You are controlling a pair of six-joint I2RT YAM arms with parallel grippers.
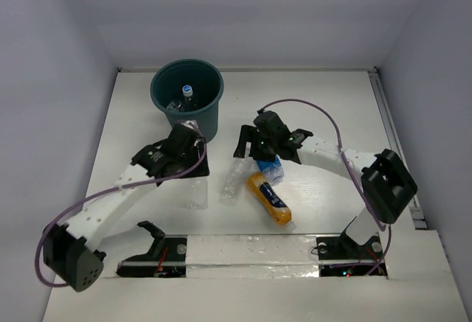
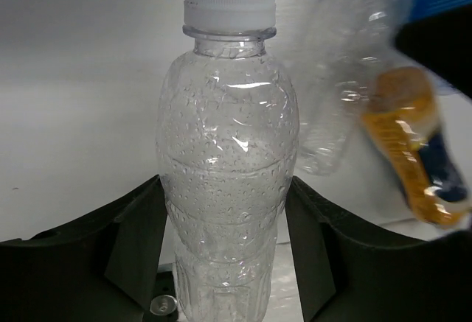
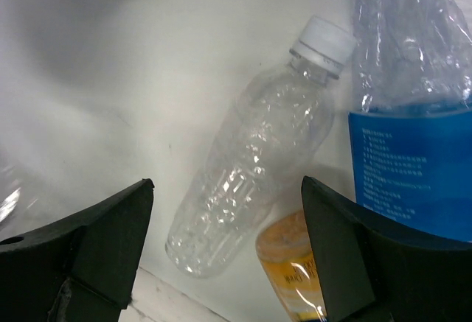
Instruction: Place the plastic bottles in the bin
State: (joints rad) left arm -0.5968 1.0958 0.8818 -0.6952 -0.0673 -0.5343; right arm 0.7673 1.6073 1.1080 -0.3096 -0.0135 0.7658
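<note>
Masking part of the blue-labelled bottle (image 1: 271, 169), the right hand (image 3: 227, 186) gapes.

A white table (image 1: 317, 93) fills a 3-sided booth: a pale grey back wall (image 1: 251, 12), a left wall (image 1: 44, 101) and a right wall (image 1: 442, 71). A metal rail (image 1: 392, 134) runs along the table's right edge; light is soft and even

Print on blue-labelled bottle (image 3: 405, 167) apparently illegible
</note>
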